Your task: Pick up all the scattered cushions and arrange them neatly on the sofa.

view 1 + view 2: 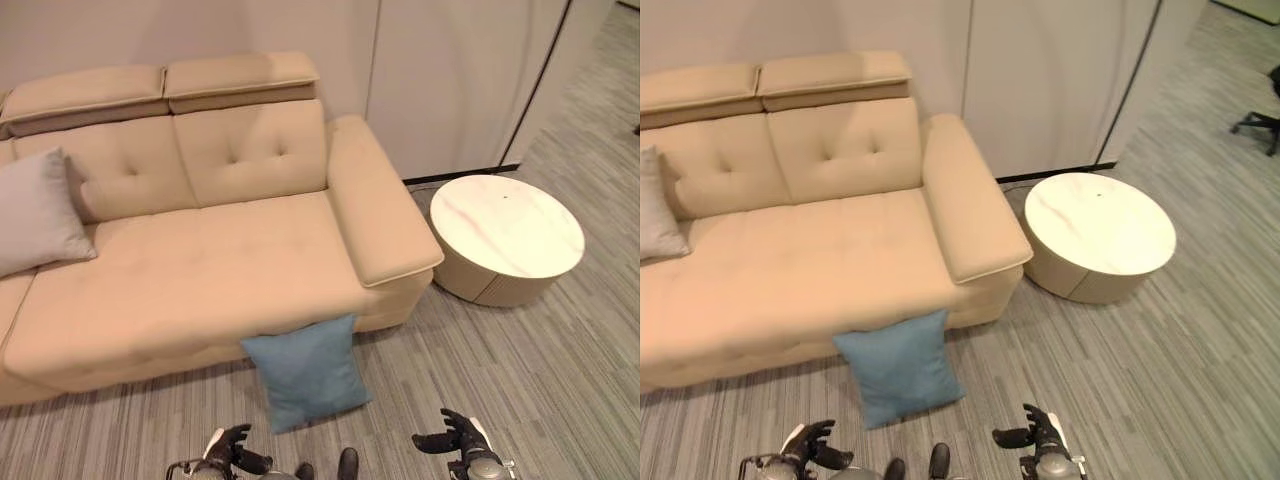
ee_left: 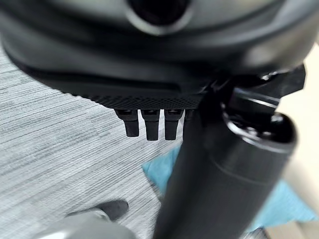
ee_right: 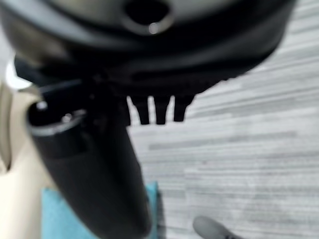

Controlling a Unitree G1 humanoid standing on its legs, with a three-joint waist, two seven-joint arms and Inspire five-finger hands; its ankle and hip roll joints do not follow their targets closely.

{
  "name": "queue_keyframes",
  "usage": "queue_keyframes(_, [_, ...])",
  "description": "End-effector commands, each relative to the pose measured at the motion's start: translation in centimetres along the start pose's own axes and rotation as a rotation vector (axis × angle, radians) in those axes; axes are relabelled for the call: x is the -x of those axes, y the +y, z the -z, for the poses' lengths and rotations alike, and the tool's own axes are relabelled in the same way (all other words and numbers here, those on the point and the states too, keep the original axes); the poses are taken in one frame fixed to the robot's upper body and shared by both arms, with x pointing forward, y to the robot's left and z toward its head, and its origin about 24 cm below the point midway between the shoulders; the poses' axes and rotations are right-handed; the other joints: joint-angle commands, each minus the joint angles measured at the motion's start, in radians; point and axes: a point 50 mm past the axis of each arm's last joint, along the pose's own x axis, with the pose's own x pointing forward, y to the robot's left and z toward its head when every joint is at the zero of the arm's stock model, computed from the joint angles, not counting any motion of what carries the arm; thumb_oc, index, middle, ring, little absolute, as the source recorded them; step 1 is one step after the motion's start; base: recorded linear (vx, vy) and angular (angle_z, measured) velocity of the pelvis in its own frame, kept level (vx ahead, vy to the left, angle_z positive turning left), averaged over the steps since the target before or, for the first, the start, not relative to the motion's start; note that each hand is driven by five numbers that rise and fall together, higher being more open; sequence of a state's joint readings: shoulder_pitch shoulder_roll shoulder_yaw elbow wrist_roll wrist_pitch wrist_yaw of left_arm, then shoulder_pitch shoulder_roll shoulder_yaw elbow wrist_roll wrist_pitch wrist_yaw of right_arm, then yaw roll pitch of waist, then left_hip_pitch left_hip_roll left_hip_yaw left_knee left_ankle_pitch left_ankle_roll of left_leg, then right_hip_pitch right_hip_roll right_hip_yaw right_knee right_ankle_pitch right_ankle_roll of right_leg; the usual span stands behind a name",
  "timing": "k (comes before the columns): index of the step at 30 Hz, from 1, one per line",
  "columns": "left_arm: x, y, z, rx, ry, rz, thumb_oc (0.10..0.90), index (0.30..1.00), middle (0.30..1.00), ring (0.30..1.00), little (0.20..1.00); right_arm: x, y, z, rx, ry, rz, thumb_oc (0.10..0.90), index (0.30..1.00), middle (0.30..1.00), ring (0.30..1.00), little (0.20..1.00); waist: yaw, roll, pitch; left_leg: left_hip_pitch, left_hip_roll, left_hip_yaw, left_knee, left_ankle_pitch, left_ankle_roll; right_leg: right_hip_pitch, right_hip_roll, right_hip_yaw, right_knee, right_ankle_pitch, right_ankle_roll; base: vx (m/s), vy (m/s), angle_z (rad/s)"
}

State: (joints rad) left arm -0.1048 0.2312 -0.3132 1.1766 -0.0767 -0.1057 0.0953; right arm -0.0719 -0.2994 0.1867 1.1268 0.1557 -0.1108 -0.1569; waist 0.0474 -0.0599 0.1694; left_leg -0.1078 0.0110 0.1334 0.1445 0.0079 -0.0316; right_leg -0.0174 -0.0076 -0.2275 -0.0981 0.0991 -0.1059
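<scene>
Fingers of my left hand (image 1: 232, 447) and right hand (image 1: 455, 436) hang relaxed, grasping nothing. Blue cushion (image 1: 305, 372) leans on the sofa (image 1: 200, 270) front, ahead between both hands, nearer my left; grey cushion (image 1: 38, 212) already seated.

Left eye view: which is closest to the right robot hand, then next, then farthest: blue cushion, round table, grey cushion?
From the right robot hand:
1. Blue cushion, on the floor against the sofa front.
2. Round table, on the floor past the sofa's arm.
3. Grey cushion, on the sofa's far-left seat.
</scene>
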Motion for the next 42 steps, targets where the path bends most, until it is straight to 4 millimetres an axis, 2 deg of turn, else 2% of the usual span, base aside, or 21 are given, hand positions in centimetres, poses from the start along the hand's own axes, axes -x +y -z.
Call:
queue_keyframes(1, [0.0,-0.9,-0.7,-0.008,-0.045,0.018,0.800,0.900,0.900,0.900,0.900,0.2,-2.0,0.6,-0.033,-0.016,0.064,0.800,0.900,0.900,0.900,0.900,-0.017,-0.008,-0.019,-0.049,0.010,0.055,-0.002,0.001,0.003,0.059,-0.074,-0.044,0.040,-0.088,0.192,0.04,0.036,0.95])
queue_keyframes(3, [0.1,-1.0,-0.2,-0.013,-0.028,0.024,0.800,0.900,0.900,0.900,0.900,0.3,-1.6,0.9,-0.029,-0.001,0.051,0.800,0.900,0.900,0.900,0.900,-0.020,-0.007,-0.028,-0.013,0.010,0.056,-0.038,-0.012,0.008,0.073,-0.077,-0.075,0.043,-0.101,0.193,0.10,0.061,0.62])
queue_keyframes(10, [0.3,-0.5,1.1,-0.005,0.017,0.010,0.800,0.900,0.900,0.900,0.900,0.4,-0.4,1.3,-0.002,0.024,0.012,0.800,0.900,0.900,0.900,0.900,0.001,-0.016,-0.051,0.039,-0.023,0.010,-0.095,-0.030,0.036,0.079,-0.091,-0.061,0.102,-0.130,0.203,0.11,0.112,0.07])
queue_keyframes(13, [0.3,0.4,1.2,0.013,0.018,-0.018,0.800,0.900,0.900,0.900,0.900,0.2,-0.1,0.7,0.007,0.005,-0.004,0.800,0.900,0.900,0.900,0.900,0.018,-0.001,-0.044,0.080,-0.042,-0.005,-0.134,-0.037,0.064,0.018,-0.134,-0.046,0.268,-0.135,0.228,0.08,0.184,-0.05])
queue_keyframes(14, [0.3,0.4,1.2,0.013,0.018,-0.018,0.800,0.900,0.900,0.900,0.900,0.2,0.0,0.7,0.007,0.005,-0.004,0.800,0.900,0.900,0.900,0.900,0.018,-0.001,-0.044,0.080,-0.042,-0.005,-0.135,-0.037,0.064,0.017,-0.135,-0.045,0.269,-0.136,0.228,0.07,0.118,-0.17])
queue_keyframes(15, [0.2,0.9,0.9,0.016,0.009,-0.030,0.800,0.900,0.900,0.900,0.900,0.1,0.2,0.3,0.009,-0.005,-0.013,0.800,0.900,0.900,0.900,0.900,0.018,0.006,-0.035,0.088,-0.046,-0.020,-0.136,-0.038,0.076,-0.024,-0.147,-0.025,0.355,-0.110,0.243,0.08,0.078,-0.15])
queue_keyframes(17, [0.2,1.1,0.8,0.017,0.003,-0.034,0.800,0.900,0.900,0.900,0.900,0.1,0.2,0.3,0.001,-0.004,-0.018,0.800,0.900,0.900,0.900,0.900,0.014,0.016,-0.033,0.106,-0.050,-0.040,-0.145,-0.045,0.080,-0.055,-0.144,0.011,0.397,-0.103,0.245,0.12,0.067,-0.01])
queue_keyframes(19, [0.2,1.1,0.9,0.015,0.005,-0.035,0.800,0.900,0.900,0.900,0.900,0.1,0.2,0.2,0.003,-0.004,-0.016,0.800,0.900,0.900,0.900,0.900,0.011,0.020,-0.034,0.116,-0.051,-0.050,-0.151,-0.048,0.080,-0.068,-0.144,0.027,0.389,-0.098,0.243,0.10,0.009,0.18])
queue_keyframes(22, [0.3,1.1,1.1,0.005,0.010,-0.033,0.800,0.900,0.900,0.900,0.900,0.0,0.1,-0.2,0.015,-0.014,-0.012,0.800,0.900,0.900,0.900,0.900,0.000,0.029,-0.029,0.148,-0.056,-0.081,-0.167,-0.053,0.074,-0.108,-0.140,0.062,0.302,-0.077,0.241,0.16,-0.041,0.14])
queue_keyframes(25, [0.3,1.0,1.1,-0.007,0.009,-0.032,0.800,0.900,0.900,0.900,0.900,-0.1,-0.2,-0.4,0.029,-0.022,-0.008,0.800,0.900,0.900,0.900,0.900,-0.018,0.026,-0.016,0.168,-0.064,-0.116,-0.160,-0.064,0.070,-0.148,-0.118,0.108,0.267,-0.047,0.252,0.14,-0.084,0.29])
queue_keyframes(26, [0.3,1.0,1.3,-0.007,0.018,-0.034,0.800,0.900,0.900,0.900,0.900,-0.1,-0.3,-0.2,0.029,-0.020,-0.008,0.800,0.900,0.900,0.900,0.900,-0.022,0.016,-0.017,0.172,-0.069,-0.129,-0.151,-0.076,0.063,-0.114,-0.119,0.109,0.222,-0.050,0.250,0.15,-0.162,0.60])
queue_keyframes(30, [0.5,0.6,2.1,-0.005,0.042,-0.024,0.800,0.900,0.900,0.900,0.900,0.1,-0.2,0.2,0.036,-0.014,-0.014,0.800,0.900,0.900,0.900,0.900,-0.021,0.008,-0.042,0.180,-0.044,-0.155,-0.138,-0.090,0.032,-0.061,-0.099,0.089,0.195,-0.072,0.225,0.19,-0.276,0.24])
queue_keyframes(31, [0.5,0.4,1.9,-0.009,0.041,-0.017,0.800,0.900,0.900,0.900,0.900,0.0,-0.3,-0.1,0.016,-0.026,-0.009,0.800,0.900,0.900,0.900,0.900,-0.028,0.002,-0.042,0.163,-0.030,-0.159,-0.099,-0.096,0.008,-0.042,-0.090,0.081,0.184,-0.086,0.209,0.13,-0.298,0.39])
queue_keyframes(33, [0.4,0.3,1.7,-0.012,0.035,-0.012,0.800,0.900,0.900,0.900,0.900,0.0,-0.4,-0.1,0.010,-0.026,-0.007,0.800,0.900,0.900,0.900,0.900,-0.032,-0.001,-0.039,0.146,-0.024,-0.157,-0.066,-0.100,-0.003,-0.031,-0.089,0.073,0.175,-0.090,0.201,0.06,-0.185,0.50])
queue_keyframes(34, [0.3,0.2,1.3,-0.017,0.023,-0.006,0.800,0.900,0.900,0.900,0.900,0.0,-0.6,-0.2,0.005,-0.031,0.001,0.800,0.900,0.900,0.900,0.900,-0.036,-0.005,-0.033,0.121,-0.017,-0.148,-0.026,-0.099,-0.015,-0.020,-0.089,0.062,0.165,-0.096,0.192,0.00,-0.180,0.44])
queue_keyframes(35, [0.1,-0.1,0.4,-0.024,-0.007,0.002,0.800,0.900,0.900,0.900,0.900,-0.1,-1.0,-0.5,0.001,-0.042,0.015,0.800,0.900,0.900,0.900,0.900,-0.042,-0.015,-0.014,0.064,-0.004,-0.121,0.067,-0.083,-0.028,-0.006,-0.091,0.047,0.150,-0.097,0.178,0.00,-0.179,0.38])
queue_keyframes(39, [0.0,-0.3,-0.2,-0.015,-0.024,0.005,0.800,0.900,0.900,0.900,0.900,-0.1,-1.3,-0.4,-0.007,-0.039,0.022,0.800,0.900,0.900,0.900,0.900,-0.047,-0.015,-0.004,0.023,0.007,-0.109,0.125,-0.082,-0.024,0.012,-0.082,0.041,0.138,-0.114,0.162,0.04,-0.097,0.48])
queue_keyframes(42, [0.0,-0.5,-0.2,-0.014,-0.020,0.011,0.800,0.900,0.900,0.900,0.900,0.0,-1.5,-0.1,-0.004,-0.027,0.026,0.800,0.900,0.900,0.900,0.900,-0.045,-0.013,-0.006,-0.002,0.011,-0.090,0.063,-0.069,-0.019,0.033,-0.081,0.031,0.128,-0.133,0.163,0.13,0.019,0.00])
